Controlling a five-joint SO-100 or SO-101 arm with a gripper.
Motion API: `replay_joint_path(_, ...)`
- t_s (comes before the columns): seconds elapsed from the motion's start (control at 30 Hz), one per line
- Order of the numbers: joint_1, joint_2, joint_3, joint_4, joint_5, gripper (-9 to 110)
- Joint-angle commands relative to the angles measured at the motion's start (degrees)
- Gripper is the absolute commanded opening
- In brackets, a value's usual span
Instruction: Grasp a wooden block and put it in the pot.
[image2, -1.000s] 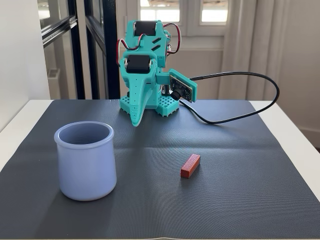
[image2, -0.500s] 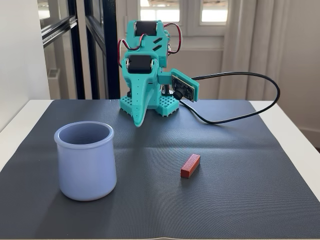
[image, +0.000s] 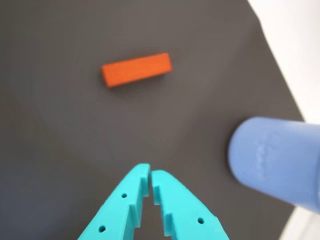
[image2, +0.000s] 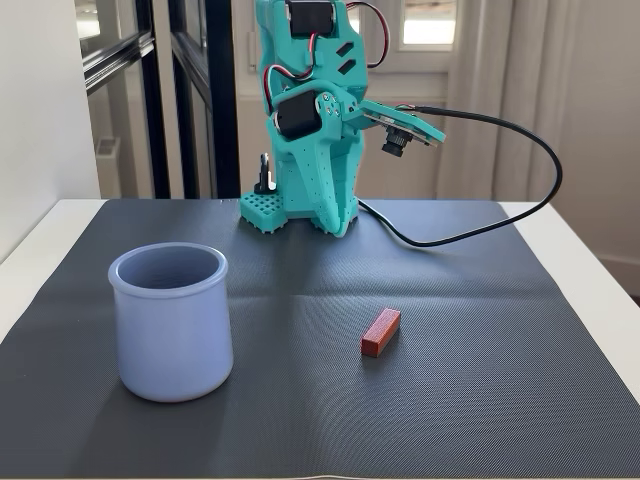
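The wooden block (image2: 381, 332) is a small reddish-brown bar lying flat on the dark mat, right of centre in the fixed view. In the wrist view it (image: 136, 69) looks orange and lies ahead of the fingertips. The pot (image2: 171, 320) is pale lavender-blue and stands upright and empty at the front left of the mat. Its side shows at the right edge of the wrist view (image: 277, 162). My teal gripper (image: 150, 173) is shut and empty, its tips nearly touching. In the fixed view it (image2: 340, 226) points down at the back of the mat, far from both.
The dark ribbed mat (image2: 480, 390) covers most of a white table (image2: 600, 260). A black cable (image2: 500, 225) loops over the mat's back right from the wrist camera. The arm's base (image2: 262, 210) stands at the back centre.
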Motion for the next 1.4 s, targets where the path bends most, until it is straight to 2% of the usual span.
replay_joint_path(0.0,-2.72,-3.87,-3.6,-0.53,13.27,0)
replay_joint_path(0.23,-8.44,-11.25,-4.22,-1.32,45.44,1)
replay_joint_path(0.33,-11.16,-13.89,-5.1,-6.24,55.81,4)
replay_joint_path(0.43,-11.69,-16.61,-5.36,-12.74,61.7,6)
replay_joint_path(0.6,-10.72,-22.59,-5.36,-21.01,65.65,6)
replay_joint_path(0.8,-10.02,-31.82,-8.26,-25.22,69.52,6)
replay_joint_path(1.2,-4.83,-41.13,-13.01,-24.7,65.39,6)
replay_joint_path(1.37,-3.52,-41.48,-13.01,-24.7,63.54,13)
